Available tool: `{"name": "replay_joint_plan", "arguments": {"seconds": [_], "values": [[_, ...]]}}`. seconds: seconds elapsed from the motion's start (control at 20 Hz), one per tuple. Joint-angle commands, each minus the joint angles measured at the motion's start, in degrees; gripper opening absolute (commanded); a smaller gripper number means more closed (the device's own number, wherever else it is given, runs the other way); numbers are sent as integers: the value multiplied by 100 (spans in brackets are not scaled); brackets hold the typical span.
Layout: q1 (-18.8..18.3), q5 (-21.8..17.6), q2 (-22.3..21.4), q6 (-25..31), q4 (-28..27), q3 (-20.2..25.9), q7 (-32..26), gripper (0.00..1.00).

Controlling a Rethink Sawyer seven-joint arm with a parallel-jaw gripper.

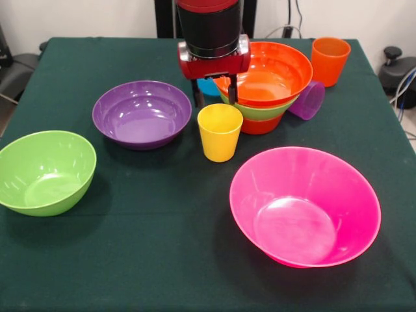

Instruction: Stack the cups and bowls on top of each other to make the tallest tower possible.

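Note:
A stack of bowls stands at the back centre: a small orange bowl at the bottom, a green bowl in it and the large orange bowl on top. My gripper hangs at the stack's left side, fingers apart, with the large orange bowl's left rim by its right finger. A small blue bowl is mostly hidden behind the gripper. The yellow cup stands upright just in front of it. The purple cup lies on its side against the stack's right. The orange cup stands upright at the back right.
The huge pink bowl sits alone at the front right. The purple bowl sits left of the gripper and a second green bowl at the far left. The table has a dark green cloth.

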Motion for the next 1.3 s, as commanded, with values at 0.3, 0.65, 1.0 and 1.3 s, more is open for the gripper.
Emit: {"name": "replay_joint_plan", "arguments": {"seconds": [0.3, 0.65, 1.0, 1.3], "values": [[410, 101, 226, -713, 130, -62, 1282, 100], [446, 106, 284, -997, 429, -137, 1345, 100], [437, 80, 202, -1213, 710, -136, 1469, 100], [460, -8, 172, -1554, 1053, -189, 1636, 100]]}}
